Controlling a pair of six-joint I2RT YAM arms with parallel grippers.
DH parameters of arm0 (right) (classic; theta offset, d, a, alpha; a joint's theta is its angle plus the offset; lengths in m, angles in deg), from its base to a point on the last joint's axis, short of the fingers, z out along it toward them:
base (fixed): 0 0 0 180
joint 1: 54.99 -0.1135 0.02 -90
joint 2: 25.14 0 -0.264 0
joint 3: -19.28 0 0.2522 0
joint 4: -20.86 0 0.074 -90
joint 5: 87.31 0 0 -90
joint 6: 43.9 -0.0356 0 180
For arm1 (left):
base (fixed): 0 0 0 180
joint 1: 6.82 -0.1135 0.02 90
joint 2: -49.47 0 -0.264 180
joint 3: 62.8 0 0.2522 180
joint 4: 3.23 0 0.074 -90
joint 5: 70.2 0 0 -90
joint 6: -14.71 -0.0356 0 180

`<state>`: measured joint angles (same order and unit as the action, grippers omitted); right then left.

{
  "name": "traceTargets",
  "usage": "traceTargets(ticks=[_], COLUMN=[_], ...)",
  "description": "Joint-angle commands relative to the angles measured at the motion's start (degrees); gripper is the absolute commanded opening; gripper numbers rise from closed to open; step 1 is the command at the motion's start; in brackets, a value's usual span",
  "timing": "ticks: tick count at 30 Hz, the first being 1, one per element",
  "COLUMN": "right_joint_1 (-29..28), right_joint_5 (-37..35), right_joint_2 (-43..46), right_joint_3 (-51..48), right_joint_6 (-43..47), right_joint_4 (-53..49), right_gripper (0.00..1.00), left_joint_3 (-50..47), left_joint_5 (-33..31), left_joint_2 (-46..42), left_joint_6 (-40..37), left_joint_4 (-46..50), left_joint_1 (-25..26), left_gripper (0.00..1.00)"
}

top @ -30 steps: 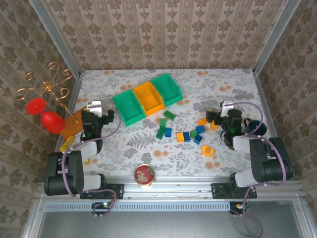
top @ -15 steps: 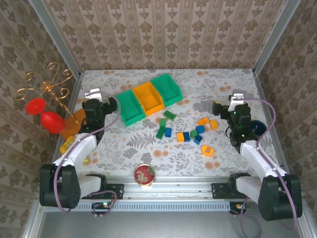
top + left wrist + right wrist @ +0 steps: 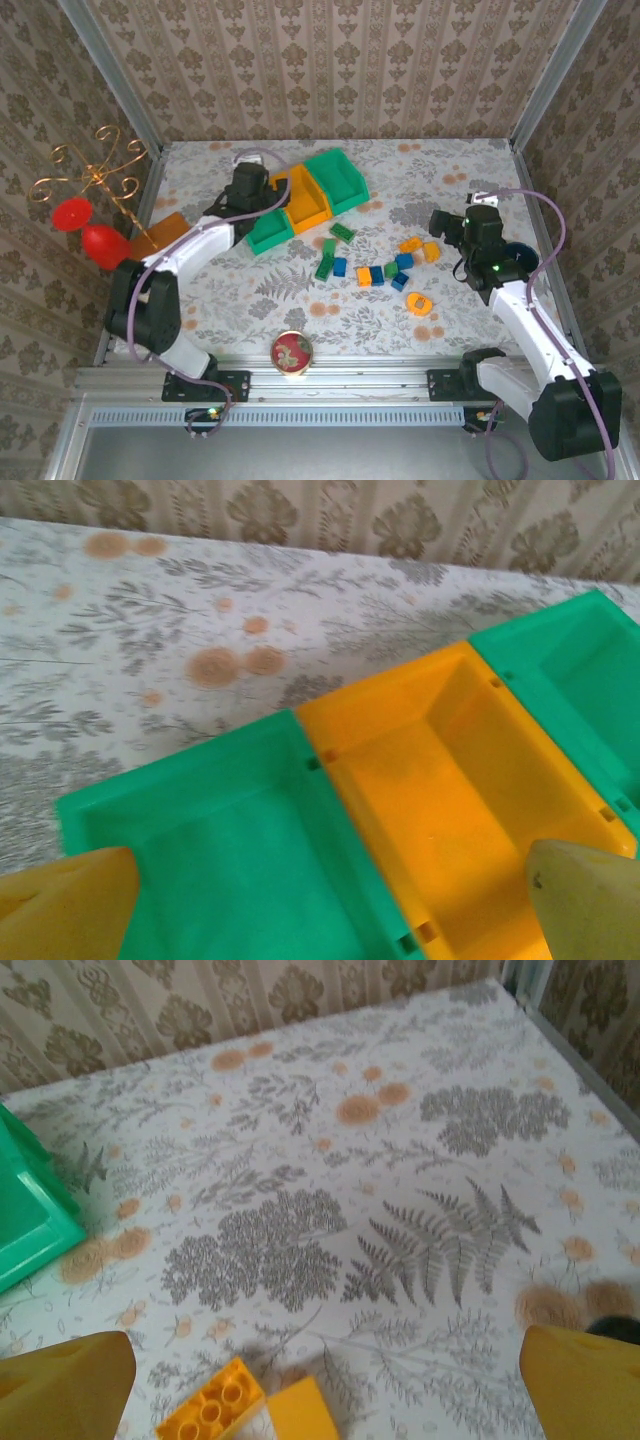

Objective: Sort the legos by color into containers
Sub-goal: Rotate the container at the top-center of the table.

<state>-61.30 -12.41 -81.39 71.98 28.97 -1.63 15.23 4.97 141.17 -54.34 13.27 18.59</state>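
The back right part of the table (image 3: 450,165) is free (bare flowered surface); the containers (image 3: 305,205) and scattered legos (image 3: 376,274) crowd the middle.

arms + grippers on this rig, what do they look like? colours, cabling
Left arm and right arm: white links, black joint housings and wrists, with a lilac cable looping loosely along each. Left fingertips and right fingertips are mustard yellow and blunt.

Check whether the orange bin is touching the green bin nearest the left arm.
Touching. The left wrist view shows the orange bin and that green bin pressed rim against rim along their whole shared side, with no gap between them.
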Motion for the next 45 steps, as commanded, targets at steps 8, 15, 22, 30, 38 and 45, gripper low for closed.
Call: traceTargets(ticks=[8, 15, 22, 30, 38, 45], right_joint_1=[-3.6, -4.7, -5.9, -6.5, -7.4, -8.0], right_joint_5=[-5.2, -5.2, -5.2, -5.1, -4.7, -4.1], right_joint_2=[-2.3, -4.5, -5.1, -5.2, -5.3, -5.9], right_joint_3=[7.2, 10.4, 11.2, 11.1, 10.6, 10.1], right_joint_6=[-9.8, -13.2, -14.0, -14.8, -15.7, -16.6], right_joint_4=[-17.8, -21.8, -23.7, -23.4, -22.8, -22.5], right_gripper=[1.0, 1.0, 1.0, 1.0, 1.0, 1.0], left_joint_3=[10.3, 14.0, 18.3, 23.1, 28.1, 33.4], left_joint_5=[-0.2, 3.6, 8.0, 11.2, 11.6, 11.2], left_joint_2=[12.8, 18.4, 23.1, 27.1, 30.4, 33.9], left_joint_6=[3.0, 2.1, 1.6, -0.4, -1.7, -0.3], left_joint_4=[12.0, 11.9, 11.9, 12.6, 14.0, 15.3], left_joint_1=[2.3, 2.3, 2.4, 4.1, 6.6, 9.0], left_gripper=[0.95, 0.8, 0.64, 0.54, 0.53, 0.54])
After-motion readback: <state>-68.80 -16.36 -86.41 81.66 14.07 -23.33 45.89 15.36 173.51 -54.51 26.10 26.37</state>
